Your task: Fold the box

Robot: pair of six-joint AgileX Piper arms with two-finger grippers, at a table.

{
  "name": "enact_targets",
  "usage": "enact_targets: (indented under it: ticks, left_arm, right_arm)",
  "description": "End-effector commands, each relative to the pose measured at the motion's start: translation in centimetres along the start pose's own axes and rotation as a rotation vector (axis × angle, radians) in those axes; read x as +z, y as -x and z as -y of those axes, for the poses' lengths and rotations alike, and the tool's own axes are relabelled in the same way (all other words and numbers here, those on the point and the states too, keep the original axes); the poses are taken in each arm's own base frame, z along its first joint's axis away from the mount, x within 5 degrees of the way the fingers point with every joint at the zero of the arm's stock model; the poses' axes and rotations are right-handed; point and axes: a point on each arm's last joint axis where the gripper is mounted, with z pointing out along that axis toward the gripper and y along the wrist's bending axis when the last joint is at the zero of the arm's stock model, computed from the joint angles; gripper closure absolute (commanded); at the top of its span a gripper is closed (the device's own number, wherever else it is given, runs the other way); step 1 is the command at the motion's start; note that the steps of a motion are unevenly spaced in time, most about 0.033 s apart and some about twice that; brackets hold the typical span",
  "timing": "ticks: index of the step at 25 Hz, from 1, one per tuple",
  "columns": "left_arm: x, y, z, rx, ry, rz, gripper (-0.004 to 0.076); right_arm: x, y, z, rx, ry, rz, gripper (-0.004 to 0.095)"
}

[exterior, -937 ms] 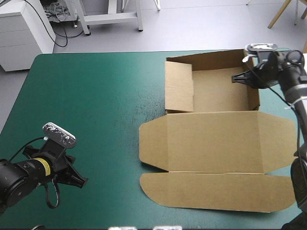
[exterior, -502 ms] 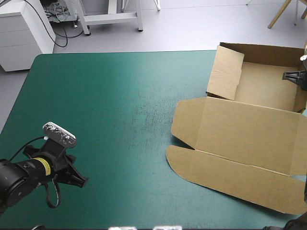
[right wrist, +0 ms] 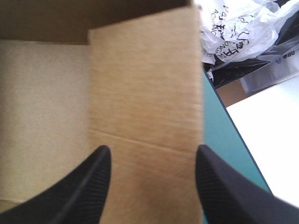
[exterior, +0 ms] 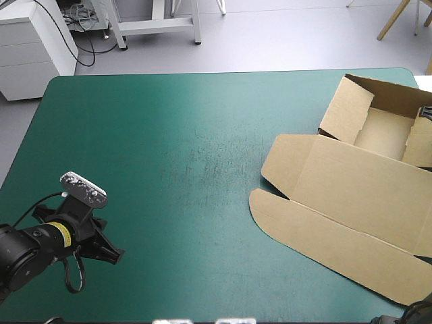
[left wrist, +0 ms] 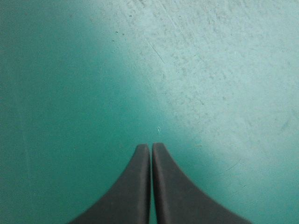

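The brown box point(exterior: 351, 182) lies at the table's right side, turned at an angle. Its tray part point(exterior: 388, 131) has raised walls at the far right, and the lid point(exterior: 337, 236) lies flat toward the near edge. My right gripper point(exterior: 426, 111) barely shows at the picture's right border, inside the tray. In its wrist view the right gripper point(right wrist: 152, 151) is open, its black fingers point(right wrist: 88, 182) standing wide apart, with an upright brown side flap point(right wrist: 145, 93) between and ahead of them. Over bare teal-green cover at the near left, my left gripper point(exterior: 111, 255) point(left wrist: 151, 145) is shut and holds nothing.
The table's right edge point(right wrist: 219, 116) runs just beside the flap. Beyond it lie white plastic bags point(right wrist: 243, 28) and a white surface point(right wrist: 271, 140). Bare teal-green cover point(exterior: 169, 148) spans the table's middle and left.
The box has slid toward the table's right edge and turned, its lid now angled. The right gripper went with it, almost out of the high view. The left arm has not moved.
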Motion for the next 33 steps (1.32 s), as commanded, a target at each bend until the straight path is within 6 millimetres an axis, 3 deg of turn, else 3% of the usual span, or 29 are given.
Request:
enact_targets:
  ticks: [1,6,9,12,16,21,24,25,29,33]
  left_arm:
    - [-0.6,0.8,-0.1,-0.002,0.005,0.075,0.0733]
    - [-0.6,0.8,-0.2,-0.001,0.008,0.076,0.0733]
    - [-0.6,0.8,-0.2,0.002,0.015,0.077,0.0733]
    - [-0.6,0.8,-0.5,0.013,0.041,0.080,0.0733]
    - [-0.9,1.0,-0.7,0.026,0.068,0.115,0.0733]
    - [-1.8,1.0,-0.9,0.014,0.062,0.217,0.0733]
    - [-2.2,0.8,-1.0,0.007,0.060,0.239,0.0733]
    - [-2.3,0.7,-1.0,0.006,0.060,0.242,0.0733]
    - [-2.0,0.6,-0.9,0.009,0.058,0.249,0.0733]
    - [-1.4,-0.2,-0.5,0.002,0.023,0.274,0.0733]
  right_arm:
    - [-3.0,1.2,0.2,0.011,-0.003,0.127,0.0203]
    - [-3.9,1.1,0.2,-0.008,-0.006,0.130,0.0183]
    - [-5.4,1.1,0.0,-0.009,0.004,0.153,0.0236]
    - [-8.0,1.0,-0.6,-0.032,0.052,0.205,0.0448]
    - [-11.4,0.5,-1.9,-0.061,0.149,0.269,0.0929]
    - [-14.5,-0.4,-4.3,-0.135,0.309,0.300,0.0912]
    - [-15.8,-1.6,-7.1,-0.239,0.349,0.281,0.0912]
    - [-16.5,-2.5,-8.8,-0.304,0.366,0.277,0.0912]
    - [-17.4,-5.5,-12.1,-0.454,0.384,0.216,0.0912]
    - [-17.8,-9.3,-14.4,-0.560,0.371,0.184,0.0912]
